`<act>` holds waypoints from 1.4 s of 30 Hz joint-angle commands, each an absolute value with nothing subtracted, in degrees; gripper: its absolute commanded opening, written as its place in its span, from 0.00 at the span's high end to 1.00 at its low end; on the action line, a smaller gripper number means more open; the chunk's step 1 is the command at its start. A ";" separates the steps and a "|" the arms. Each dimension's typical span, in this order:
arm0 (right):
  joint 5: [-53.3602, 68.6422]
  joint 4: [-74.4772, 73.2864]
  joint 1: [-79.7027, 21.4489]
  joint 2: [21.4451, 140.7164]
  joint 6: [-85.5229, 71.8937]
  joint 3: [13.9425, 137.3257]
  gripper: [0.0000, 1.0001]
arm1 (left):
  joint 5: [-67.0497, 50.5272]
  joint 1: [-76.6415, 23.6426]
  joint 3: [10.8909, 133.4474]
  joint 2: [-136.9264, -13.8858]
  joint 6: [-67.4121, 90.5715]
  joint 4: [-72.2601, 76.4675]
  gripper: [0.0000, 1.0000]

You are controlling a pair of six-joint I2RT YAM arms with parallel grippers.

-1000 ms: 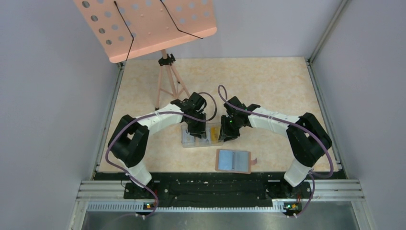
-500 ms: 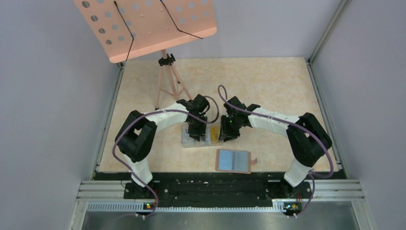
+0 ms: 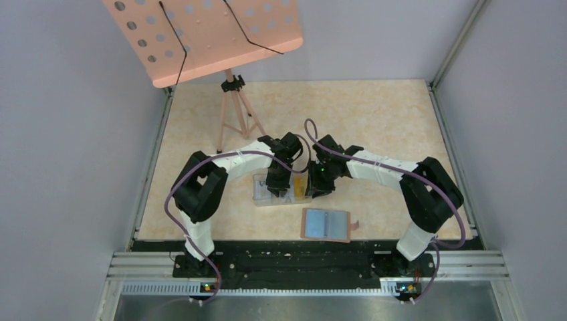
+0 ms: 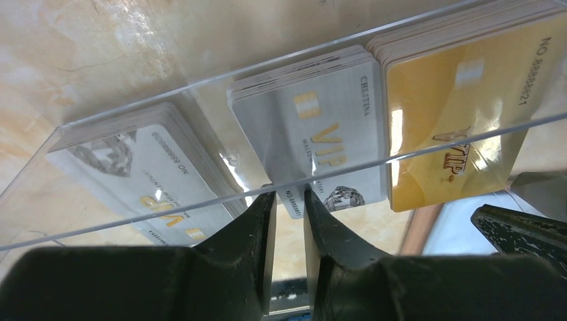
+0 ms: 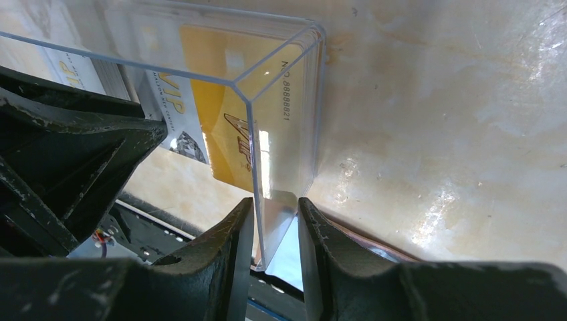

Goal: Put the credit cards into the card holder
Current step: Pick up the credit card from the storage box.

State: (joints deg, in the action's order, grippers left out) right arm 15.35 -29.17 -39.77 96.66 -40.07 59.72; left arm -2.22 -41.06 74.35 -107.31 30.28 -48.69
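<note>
The right tool (image 5: 275, 207) is clamping the short end wall of the clear box (image 5: 284, 100), with one finger inside and one outside. The likely purpose is bracing, since the box is light, rigid, glossy plastic that would probably be sliding on the smooth marbled tabletop (image 3: 374, 120) when a card is drawn out. The credit cards (image 4: 321, 120) are sitting inside it in three side-by-side stacks: two pale grey-white ones with gold lettering, and a yellow-orange stack (image 4: 455, 127) at the end nearest the right tool. All are thin, stiff rectangles with rounded corners and shiny printed faces. The left tool (image 4: 289, 200) is reaching in over the long near wall at the middle stack. Its dark, tapered fingers are standing a narrow gap apart with the corner of one pale card (image 4: 292, 202) between them. They are not yet pinching it. The card holder (image 3: 326, 225) is lying opened flat near the arm bases, just beside the box — brown leather-like rim, bluish inner faces turned up, snap tab pointing right. It seems to be laid that way so its pockets are facing the arms, ready for the card being picked.
</note>
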 commanded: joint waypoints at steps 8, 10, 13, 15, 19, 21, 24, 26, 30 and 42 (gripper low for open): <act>17.23 -27.75 -40.60 94.61 -39.75 59.16 0.69 | -3.11 -42.63 75.51 -106.84 29.53 -48.32 0.86; 17.23 -27.73 -40.60 94.58 -39.75 59.21 0.69 | -3.91 -42.67 75.16 -106.09 30.06 -47.17 0.87; 17.23 -27.76 -40.61 94.51 -39.74 59.09 0.69 | -4.58 -42.67 74.54 -104.54 30.73 -45.50 0.88; 17.23 -27.72 -40.61 94.47 -39.77 59.05 0.69 | -4.65 -42.63 74.19 -103.51 30.84 -44.87 0.90; 17.26 -27.76 -40.60 94.61 -39.77 59.06 0.69 | -4.44 -42.63 74.08 -101.68 31.15 -44.84 0.95; 17.32 -27.72 -40.57 94.56 -39.78 59.12 0.69 | -4.46 -42.63 74.10 -100.86 31.43 -44.82 0.96; 17.31 -27.76 -40.60 94.63 -39.76 59.15 0.69 | -4.58 -42.63 73.93 -100.21 31.75 -44.57 0.96; 17.32 -27.75 -40.62 94.57 -39.81 59.19 0.69 | -4.51 -42.63 73.65 -100.20 31.88 -44.59 0.93; 17.31 -27.82 -40.61 94.56 -39.70 59.08 0.69 | -3.80 -42.16 71.98 -100.18 32.89 -44.08 0.70; 17.38 -27.86 -40.59 94.57 -39.60 58.99 0.69 | -6.62 -38.50 65.09 -98.88 35.11 -38.75 0.65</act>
State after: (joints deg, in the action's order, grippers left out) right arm 15.44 -28.91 -39.75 96.66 -40.03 59.59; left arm -5.19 -39.03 65.89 -101.23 34.20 -41.74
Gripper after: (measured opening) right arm 0.309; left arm 0.353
